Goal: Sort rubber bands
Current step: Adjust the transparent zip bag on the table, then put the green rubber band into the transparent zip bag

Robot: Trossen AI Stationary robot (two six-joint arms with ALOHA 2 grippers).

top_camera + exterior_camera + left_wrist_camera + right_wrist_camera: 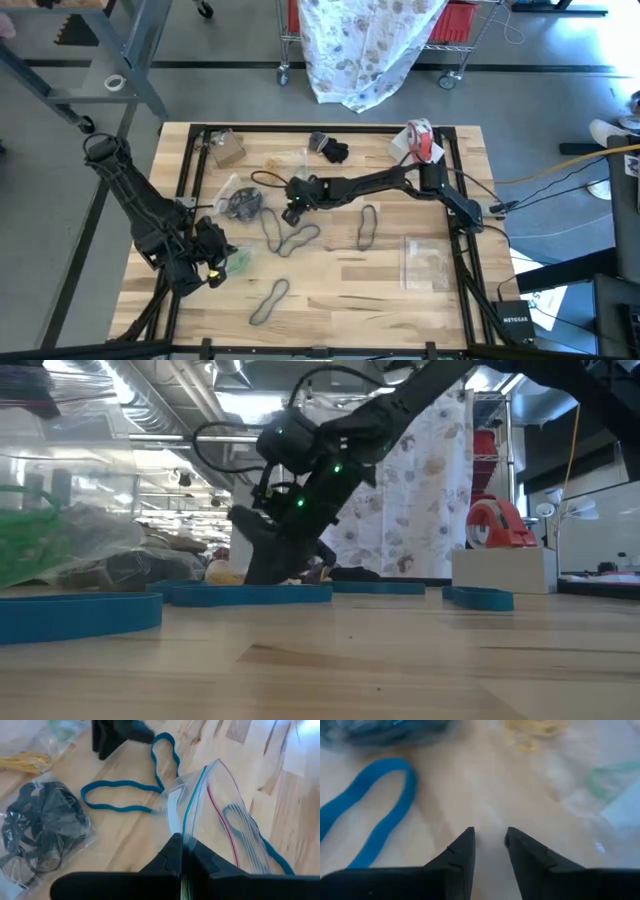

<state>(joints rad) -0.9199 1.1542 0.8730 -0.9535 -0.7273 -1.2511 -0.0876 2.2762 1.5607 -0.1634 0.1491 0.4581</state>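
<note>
Several teal rubber bands (pixel 300 238) lie flat on the wooden table; one more (pixel 268 300) lies nearer the front edge. My left gripper (pixel 215 262) is at the table's left, shut on a clear zip bag (pixel 215 810) that shows green bands (pixel 240 262) inside. My right gripper (pixel 291 210) reaches in from the right to the table's middle. It hangs low over bare wood, open, with nothing between its fingers (pixel 462 845). A teal band (pixel 375 815) lies just beside it. My left gripper pinches the clear zip bag between its two shut fingers at an edge by the zip mouth (pixel 186 827), slanting down from the table's left. The bag stands out ahead of the fingers, its mouth gaping. Whether its far end lies on the table I cannot tell.
A clear bag of black bands (pixel 240 203) and tan bands (pixel 25 761) lie left of centre. Another clear bag (pixel 425 262) lies flat at the right. A red-and-white tape roll (pixel 422 140) stands at the far right, and a dark lump (pixel 333 150) sits at the far middle.
</note>
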